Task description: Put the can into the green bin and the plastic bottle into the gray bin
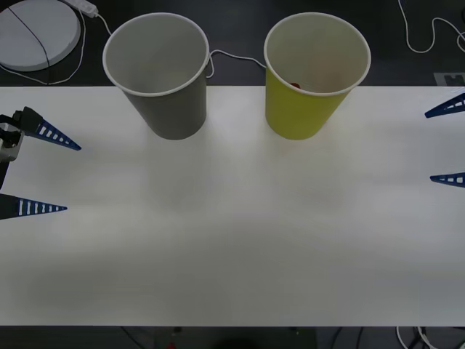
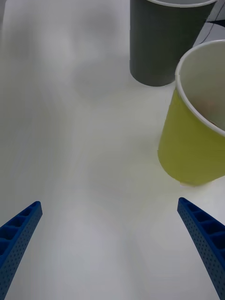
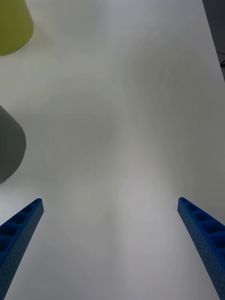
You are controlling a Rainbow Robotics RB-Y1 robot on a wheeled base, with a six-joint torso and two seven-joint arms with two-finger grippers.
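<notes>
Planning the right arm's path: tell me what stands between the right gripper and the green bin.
Nothing visible. The open right gripper sits at the table's right edge, with bare tabletop between it and the green bin.

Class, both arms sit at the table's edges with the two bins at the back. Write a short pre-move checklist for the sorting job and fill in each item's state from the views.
1. Gray bin upright at the table's back: ok.
2. Green bin upright beside it, apart from it: ok.
3. Can in the green bin: cannot tell; only a small red speck shows at the inner wall.
4. Plastic bottle in the gray bin: cannot tell; its bottom is hidden.
5. Left gripper open and holding nothing, at the left edge: ok.
6. Right gripper open and holding nothing, at the right edge: ok.
</notes>
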